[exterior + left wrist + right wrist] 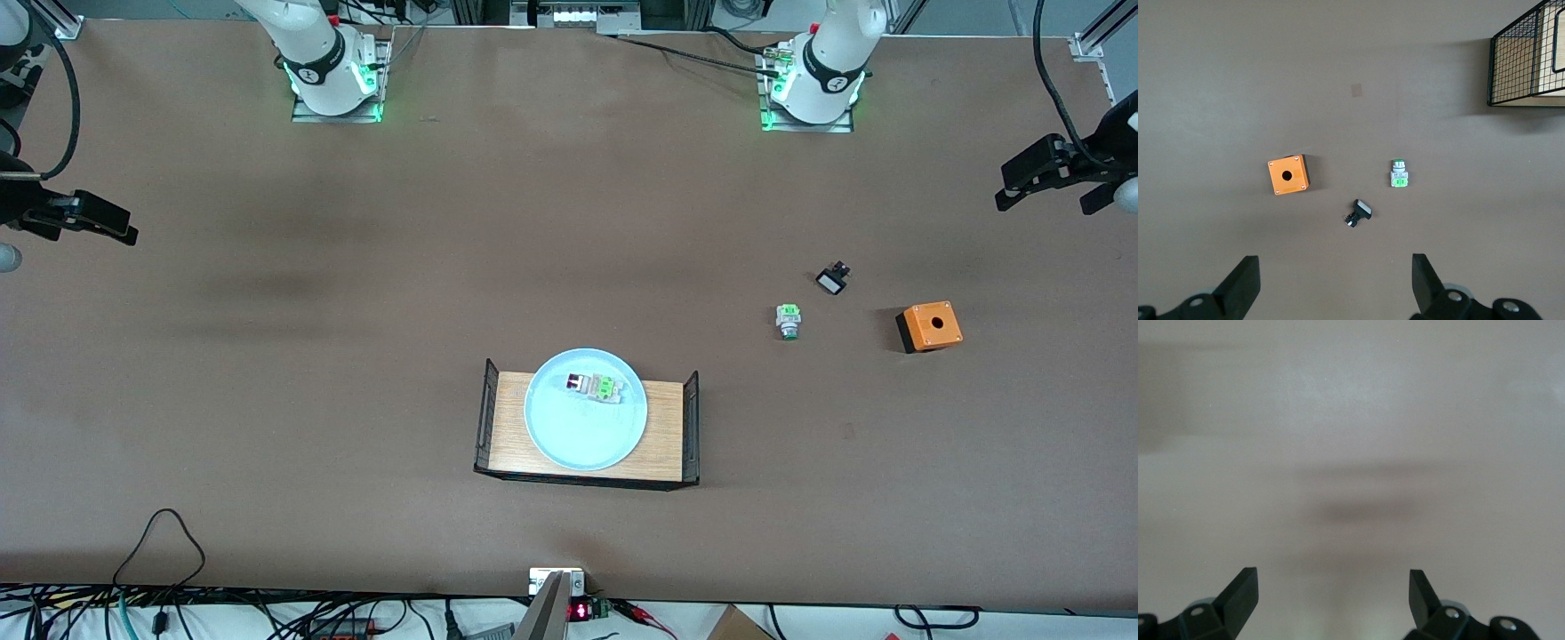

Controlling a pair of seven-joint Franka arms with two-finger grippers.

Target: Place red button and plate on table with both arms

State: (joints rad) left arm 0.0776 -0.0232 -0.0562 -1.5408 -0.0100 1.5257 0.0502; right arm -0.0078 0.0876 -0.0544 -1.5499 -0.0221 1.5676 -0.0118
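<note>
The pale-blue plate lies on a light-wood tray near the front camera. The red button lies on its side on the plate, toward the edge farther from the camera. My left gripper is open and empty, up over the brown table at the left arm's end; its own view shows only table between the fingers. My right gripper is open and empty, up over the right arm's end; its own view shows bare table.
An orange box with a hole, a green-capped button and a small black-and-white part lie toward the left arm's end. They also show in the left wrist view: box, button, part, tray wire end.
</note>
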